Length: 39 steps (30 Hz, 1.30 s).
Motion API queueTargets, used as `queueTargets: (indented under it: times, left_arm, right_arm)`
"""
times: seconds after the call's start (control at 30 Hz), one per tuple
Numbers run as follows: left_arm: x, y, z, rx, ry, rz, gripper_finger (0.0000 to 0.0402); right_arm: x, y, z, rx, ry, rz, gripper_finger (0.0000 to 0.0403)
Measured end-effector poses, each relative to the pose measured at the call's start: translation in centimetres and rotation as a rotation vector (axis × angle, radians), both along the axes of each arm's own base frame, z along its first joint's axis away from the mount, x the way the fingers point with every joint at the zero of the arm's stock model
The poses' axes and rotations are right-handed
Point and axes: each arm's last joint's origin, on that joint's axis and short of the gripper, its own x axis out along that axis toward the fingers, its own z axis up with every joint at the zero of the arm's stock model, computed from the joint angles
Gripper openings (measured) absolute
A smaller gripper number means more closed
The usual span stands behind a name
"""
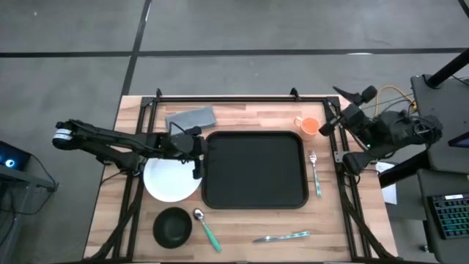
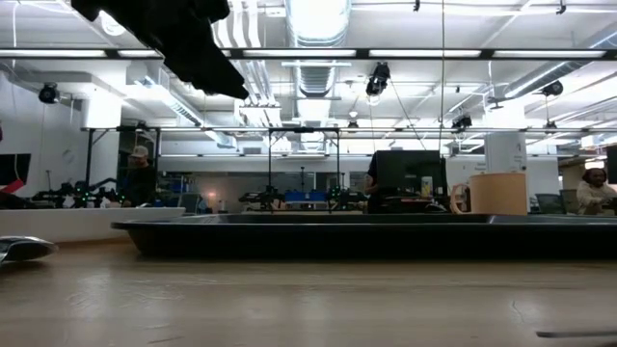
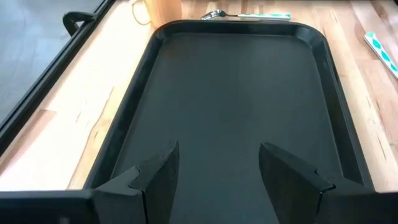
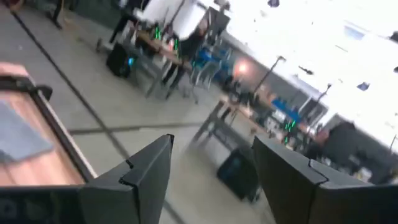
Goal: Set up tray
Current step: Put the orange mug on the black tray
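Black and rectangular with rounded corners and a low raised rim, the tray (image 1: 255, 170) is lying flat in the middle of the light wooden counter (image 1: 242, 246), with nothing resting on it. The left gripper (image 1: 198, 147) is hovering at the tray's left rim, above the round white plate (image 1: 170, 183) that is lying just beside that rim; its fingers (image 3: 160, 177) are standing apart over the tray's bare floor, gripping nothing. The right gripper (image 1: 333, 125) is hanging off the counter's right edge near the far right corner, its fingers (image 4: 146, 168) spread and empty, pointing out toward the room. A small orange cup (image 1: 308, 126) is standing near the tray's far right corner. A green-handled fork (image 1: 316, 173) is lying just beside the tray's right rim. A grey folded cloth (image 1: 192, 116) is lying toward the far edge. A small black round bowl (image 1: 172, 225) is sitting near the front edge, a green-handled spoon (image 1: 206, 228) just beside it, and a green-handled knife (image 1: 282, 237) is lying along the front edge.
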Motion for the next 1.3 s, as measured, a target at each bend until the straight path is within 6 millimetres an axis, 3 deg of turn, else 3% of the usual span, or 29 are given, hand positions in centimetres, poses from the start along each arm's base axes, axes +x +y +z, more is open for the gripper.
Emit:
queueTargets:
  times: [0.33,0.47,0.8,1.07,1.3]
  left_arm:
    - [0.0,0.0,0.0,-0.034,-0.007,0.020,0.0201]
    - [0.0,0.0,0.1,-0.034,-0.012,0.021,0.0201]
    - [0.0,0.0,0.1,-0.043,-0.023,0.026,0.0201]
    - [0.0,0.0,0.1,-0.046,-0.023,0.028,0.0201]
    - [0.0,0.0,0.1,-0.045,-0.021,0.027,0.0201]
  right_arm:
    - [-3.0,-3.3,-3.0,0.483,0.203,-0.292,0.0196]
    - [-2.1,-3.7,-4.7,0.586,0.248,-0.268,0.0204]
    - [0.3,-4.6,-10.4,0.571,0.333,-0.263,0.0234]
    - [1.5,-6.5,-11.8,0.639,0.360,-0.344,0.0257]
    - [3.4,-8.9,-14.2,0.871,0.514,-0.182,0.0258]
